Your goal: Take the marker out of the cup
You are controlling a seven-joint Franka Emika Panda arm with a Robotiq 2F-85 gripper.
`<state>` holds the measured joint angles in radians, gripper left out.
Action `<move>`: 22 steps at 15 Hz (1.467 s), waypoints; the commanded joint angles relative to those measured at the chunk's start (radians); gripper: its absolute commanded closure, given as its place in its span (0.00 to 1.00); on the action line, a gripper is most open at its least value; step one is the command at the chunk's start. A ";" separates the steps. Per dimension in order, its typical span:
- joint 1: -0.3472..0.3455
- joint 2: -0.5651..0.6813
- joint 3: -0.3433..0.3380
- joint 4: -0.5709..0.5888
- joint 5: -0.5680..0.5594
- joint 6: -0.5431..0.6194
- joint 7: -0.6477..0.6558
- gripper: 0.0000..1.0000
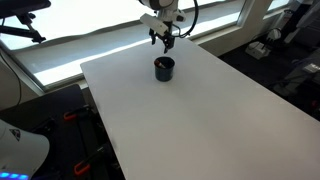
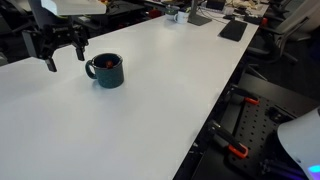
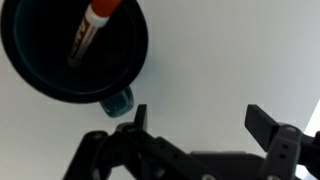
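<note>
On the white table (image 1: 200,110), one cup (image 2: 108,72) holds one marker (image 3: 92,25); jaws spread, empty, nearby.

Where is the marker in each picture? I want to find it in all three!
Exterior view: the marker is a small red tip poking up inside the cup, upper left.
Exterior view: the cup sits upper middle; the marker inside is too small to make out.
Wrist view: top left, the marker leans inside the cup, its red end at the top edge.
Shared landmark: the dark cup on the white table.
</note>
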<state>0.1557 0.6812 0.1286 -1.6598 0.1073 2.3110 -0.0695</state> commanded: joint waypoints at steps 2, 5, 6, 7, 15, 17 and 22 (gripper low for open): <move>0.044 -0.107 -0.027 -0.158 -0.059 0.099 0.116 0.00; 0.079 -0.157 -0.047 -0.206 -0.123 0.098 0.182 0.00; 0.088 -0.172 -0.049 -0.216 -0.141 0.092 0.196 0.00; 0.093 -0.185 -0.050 -0.227 -0.157 0.090 0.211 0.00; 0.062 -0.249 -0.034 -0.353 -0.134 0.145 0.226 0.00; 0.053 -0.262 -0.034 -0.394 -0.124 0.179 0.226 0.00; 0.037 -0.295 -0.044 -0.480 -0.118 0.239 0.244 0.00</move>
<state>0.1949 0.4508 0.0929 -2.0544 -0.0231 2.5071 0.1360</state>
